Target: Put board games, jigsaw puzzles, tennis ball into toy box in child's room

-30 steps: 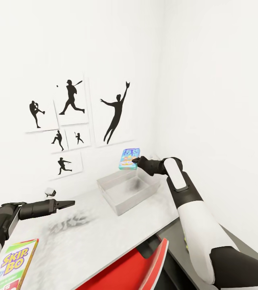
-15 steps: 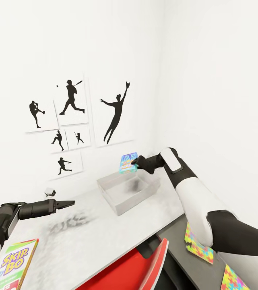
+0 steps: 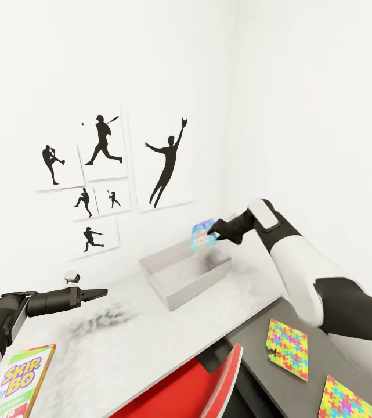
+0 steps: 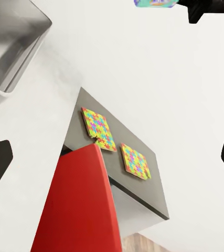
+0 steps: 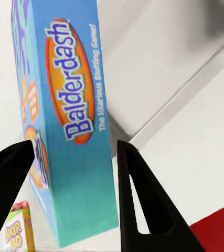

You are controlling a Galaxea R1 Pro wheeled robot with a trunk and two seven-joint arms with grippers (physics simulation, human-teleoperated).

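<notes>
One white tabletop [image 3: 151, 342] w/ one light grey square toy box [image 3: 186, 275] near the wall. Two puzzle-patterned sheets [image 3: 288, 348] lie flat, side by side, on a lower dark grey surface [image 3: 255, 354]. Two game boxes: green Skip-Bo box [image 3: 18, 380] flat at tabletop's near-left edge; blue Balderdash box [image 3: 203, 234] held in the air over the toy box's far-right corner, tilted. Right hand [image 3: 213, 232] clamped on its faces, long axis running out past the fingertips. Left hand [image 3: 101, 293] hovers over tabletop, fingers apart, holding nothing.
</notes>
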